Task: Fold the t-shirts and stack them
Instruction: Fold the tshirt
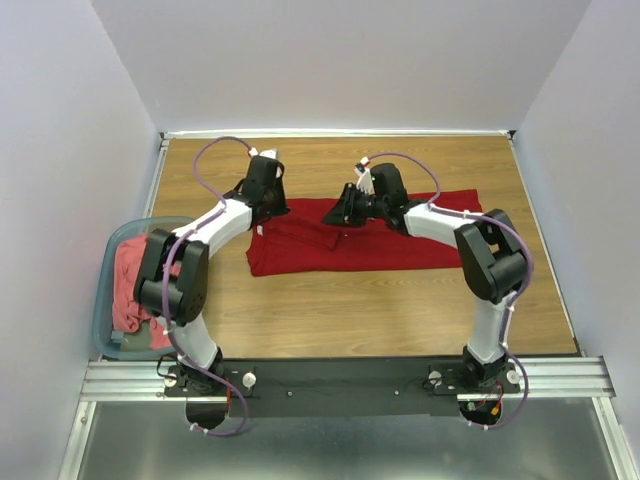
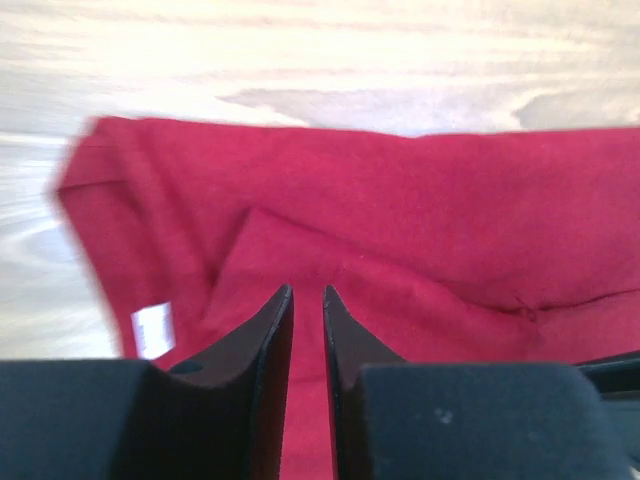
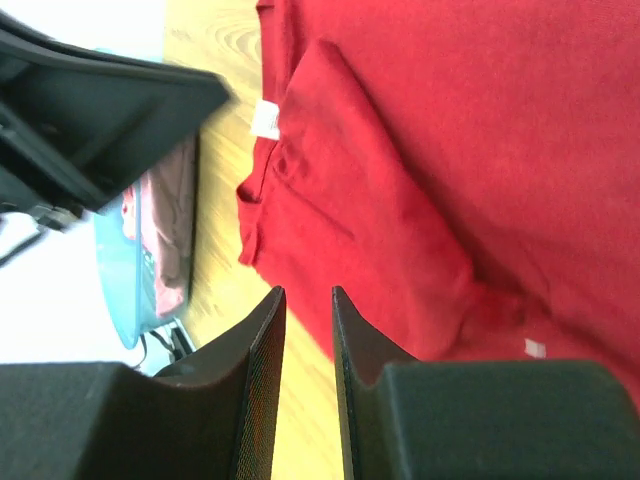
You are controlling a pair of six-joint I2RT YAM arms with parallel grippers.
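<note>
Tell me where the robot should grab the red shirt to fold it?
Probably the loose edges. The red shirt lies flat on the table, so each arm can come down from above and pinch a corner on its own side; a flat middle gives the jaws nothing to catch.

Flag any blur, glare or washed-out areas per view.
Top external: sharp and evenly lit, soft shadows under the arms on the red t-shirt. Left wrist: soft focus, motion smear along the shirt's left edge, wood table overexposed, left pincer a dark silhouette. Right wrist: the shirt fairly crisp, upper-left background blown out white, blue tub slightly blurred.
</note>
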